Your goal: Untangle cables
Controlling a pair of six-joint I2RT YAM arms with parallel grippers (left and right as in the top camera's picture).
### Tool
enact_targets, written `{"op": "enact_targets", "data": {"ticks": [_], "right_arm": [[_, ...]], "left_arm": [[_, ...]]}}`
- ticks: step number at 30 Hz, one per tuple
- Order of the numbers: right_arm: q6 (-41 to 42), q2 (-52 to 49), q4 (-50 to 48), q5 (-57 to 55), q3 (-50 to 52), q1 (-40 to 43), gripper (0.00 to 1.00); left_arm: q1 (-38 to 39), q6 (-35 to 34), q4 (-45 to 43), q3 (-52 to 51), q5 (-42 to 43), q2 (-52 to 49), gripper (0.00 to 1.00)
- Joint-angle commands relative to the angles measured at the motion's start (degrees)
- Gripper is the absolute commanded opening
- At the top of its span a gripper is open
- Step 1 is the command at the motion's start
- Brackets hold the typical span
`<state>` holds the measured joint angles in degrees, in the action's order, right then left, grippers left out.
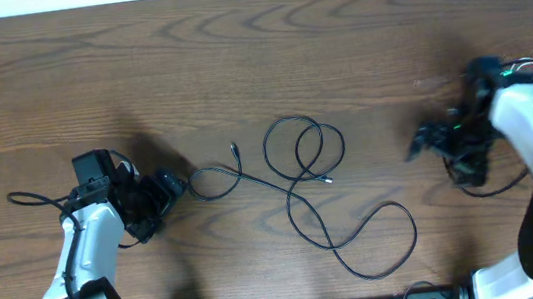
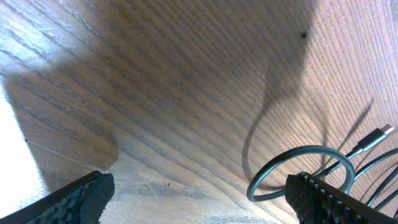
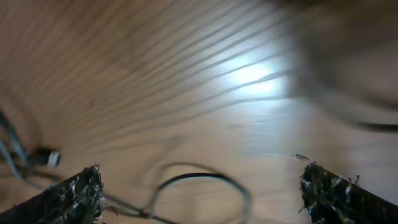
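left tool (image 1: 174, 189) released | right tool (image 1: 418, 142) released | black cable (image 1: 289, 119) looped loosely between them

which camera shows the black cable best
Overhead: the whole black cable shows, every loop and both plug ends. The left wrist catches only one loop and a plug; the right wrist gives a blurred loop.

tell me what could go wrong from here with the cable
The black cable crosses itself in several loops, so pulling one end could tighten a knot. The open left gripper sits by its small end loop and may pinch two strands at once.
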<state>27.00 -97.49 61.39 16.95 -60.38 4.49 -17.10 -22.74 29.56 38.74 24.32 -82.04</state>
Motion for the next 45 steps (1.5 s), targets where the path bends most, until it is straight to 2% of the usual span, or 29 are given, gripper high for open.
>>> {"op": "enact_targets", "data": {"ticks": [1, 5, 13, 20, 27, 32, 37, 45], "right_arm": [[6.8, -0.1, -2.6, 10.7, 3.0, -6.3, 0.99], [20.5, -0.1, -2.6, 11.0, 3.3, -15.1, 0.99], [33.0, -0.1, -3.3, 5.7, 3.4, -26.9, 0.99], [48.5, -0.1, -6.5, -0.6, 4.7, -34.4, 0.99], [48.6, -0.1, -15.9, -6.4, 7.0, -39.4, 0.99], [48.6, -0.1, -18.5, -9.5, 7.6, -42.2, 0.99], [42.5, -0.1, -24.8, -10.8, 7.6, -42.4, 0.99], [41.5, -0.1, -32.4, -13.5, 7.6, -42.4, 0.99]], "left_arm": [[-0.2, -0.5, 0.1, -0.4, 0.5, -0.4, 0.93], [-0.2, -0.5, 0.1, -0.4, 0.5, -0.4, 0.93], [-0.2, -0.5, 0.1, -0.4, 0.5, -0.4, 0.93], [-0.2, -0.5, 0.1, -0.4, 0.5, -0.4, 0.93], [-0.2, -0.5, 0.1, -0.4, 0.5, -0.4, 0.93], [-0.2, -0.5, 0.1, -0.4, 0.5, -0.4, 0.93], [-0.2, -0.5, 0.1, -0.4, 0.5, -0.4, 0.94], [-0.2, -0.5, 0.1, -0.4, 0.5, -0.4, 0.93]]}}
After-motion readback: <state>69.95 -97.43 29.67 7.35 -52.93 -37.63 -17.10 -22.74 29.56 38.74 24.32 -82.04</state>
